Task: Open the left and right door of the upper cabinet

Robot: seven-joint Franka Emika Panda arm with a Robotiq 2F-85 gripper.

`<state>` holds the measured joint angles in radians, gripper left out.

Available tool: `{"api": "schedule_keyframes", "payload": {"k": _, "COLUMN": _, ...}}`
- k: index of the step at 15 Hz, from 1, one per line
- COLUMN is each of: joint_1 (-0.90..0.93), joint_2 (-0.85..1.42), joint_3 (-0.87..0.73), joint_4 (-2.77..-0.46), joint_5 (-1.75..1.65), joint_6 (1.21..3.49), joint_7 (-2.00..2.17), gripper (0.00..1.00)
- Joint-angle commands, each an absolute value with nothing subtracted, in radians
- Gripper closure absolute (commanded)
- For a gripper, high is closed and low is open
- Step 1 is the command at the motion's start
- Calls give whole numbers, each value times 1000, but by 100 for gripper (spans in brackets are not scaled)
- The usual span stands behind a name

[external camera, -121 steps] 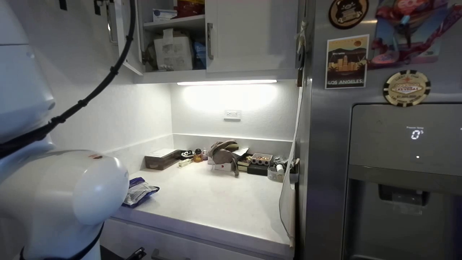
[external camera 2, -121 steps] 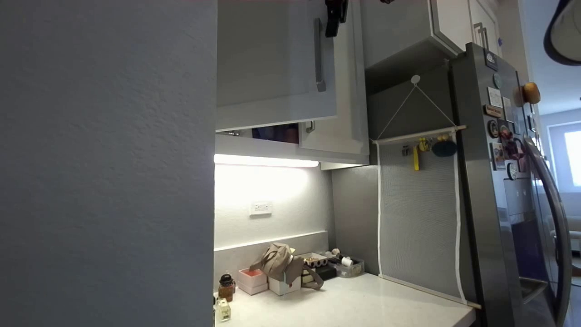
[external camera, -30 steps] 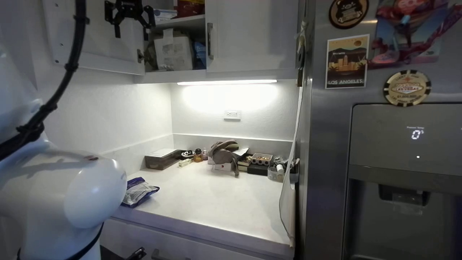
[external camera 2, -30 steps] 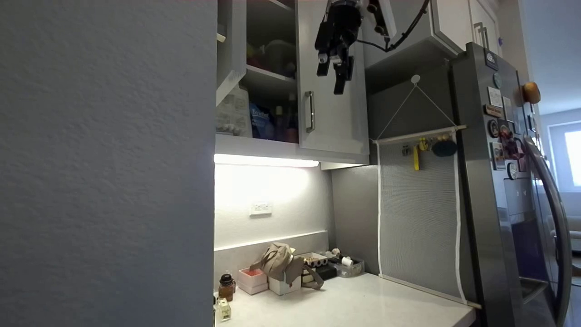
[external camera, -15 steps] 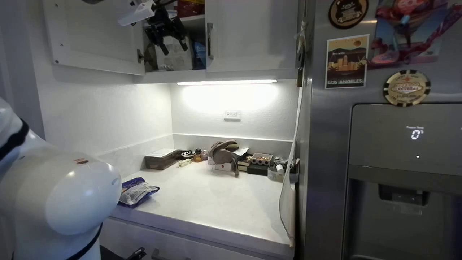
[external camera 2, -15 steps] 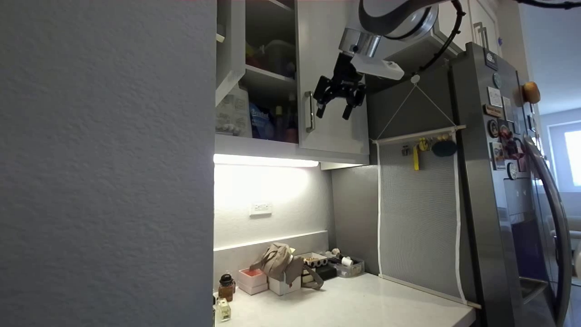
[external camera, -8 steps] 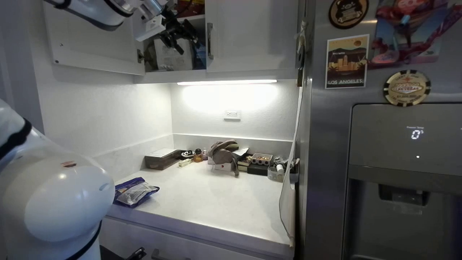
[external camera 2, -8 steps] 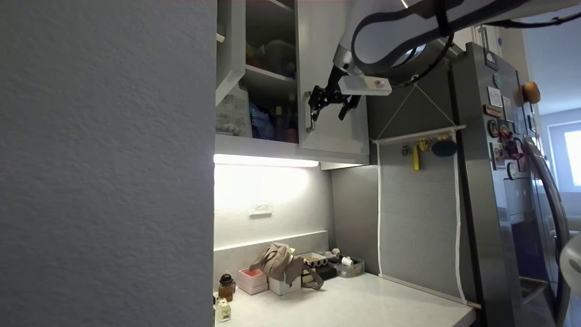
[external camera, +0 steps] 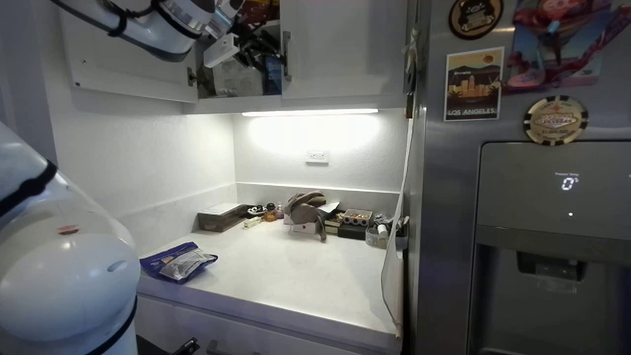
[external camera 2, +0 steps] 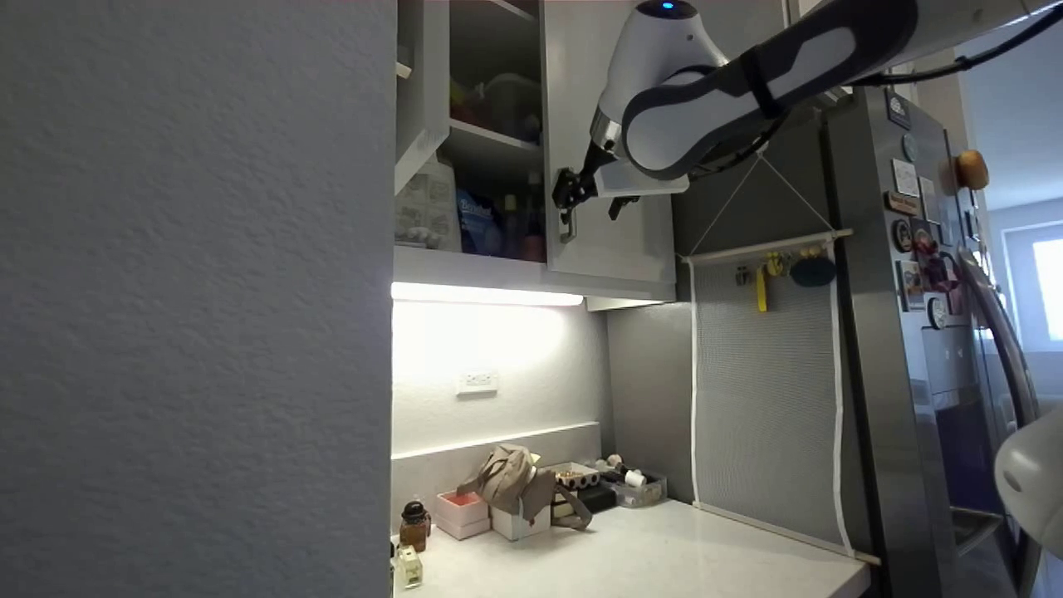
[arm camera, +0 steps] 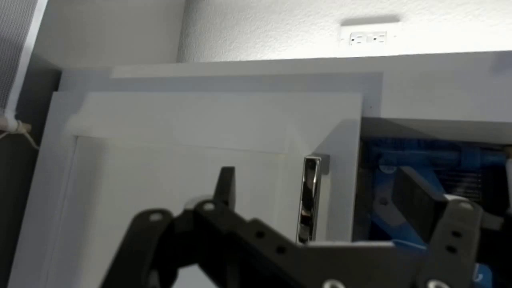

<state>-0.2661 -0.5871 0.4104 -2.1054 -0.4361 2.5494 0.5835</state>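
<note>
The upper cabinet [external camera: 236, 104] also shows in an exterior view [external camera 2: 473, 264]. Its left door [external camera: 123, 76] stands swung wide open against the left side, partly behind the arm. Its right door [external camera: 345, 54] is shut, a flat white panel with an upright metal handle [arm camera: 310, 196] near its free edge. My gripper [arm camera: 320, 190] is open in front of this handle, which lies between the spread fingers in the wrist view. One finger [arm camera: 227, 186] is over the door panel, the other over the open compartment. In an exterior view the gripper [external camera 2: 591, 212] covers the handle's upper part.
Boxes and a blue package [external camera: 272, 79] fill the open shelf beside the handle. The light strip [external camera: 310, 113] runs underneath. The grey fridge [external camera: 451, 207] and a hanging mesh panel [external camera 2: 764, 399] stand to the right. The counter [external camera: 296, 276] below holds a blue bag [external camera: 177, 261] and small items.
Since the oldest frames the left door has swung much wider open. My gripper has since come down, turned and moved across to the right door's handle. The right door has not moved.
</note>
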Motion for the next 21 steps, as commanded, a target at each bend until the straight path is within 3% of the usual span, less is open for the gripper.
{"api": "schedule_keyframes", "payload": {"k": 1, "joint_1": -355, "joint_2": -535, "joint_3": 476, "joint_4": -2032, "joint_5": -533, "joint_6": 2595, "joint_7": 692, "gripper": 0}}
{"api": "schedule_keyframes", "payload": {"k": 7, "joint_1": -407, "joint_2": -461, "joint_3": 525, "joint_4": -1941, "joint_5": -716, "joint_6": 2586, "joint_7": 866, "gripper": 0}}
{"api": "schedule_keyframes", "payload": {"k": 18, "joint_1": -230, "joint_2": -333, "joint_3": 402, "joint_4": -1859, "joint_5": -984, "joint_6": 2532, "joint_7": 1061, "gripper": 0}}
{"api": "schedule_keyframes", "payload": {"k": 20, "joint_1": -189, "joint_2": -321, "joint_3": 369, "joint_4": -1853, "joint_5": -999, "joint_6": 2527, "joint_7": 1062, "gripper": 26}}
{"api": "schedule_keyframes", "payload": {"k": 21, "joint_1": -168, "joint_2": -319, "joint_3": 357, "joint_4": -1852, "joint_5": -1000, "joint_6": 2523, "joint_7": 1057, "gripper": 32}}
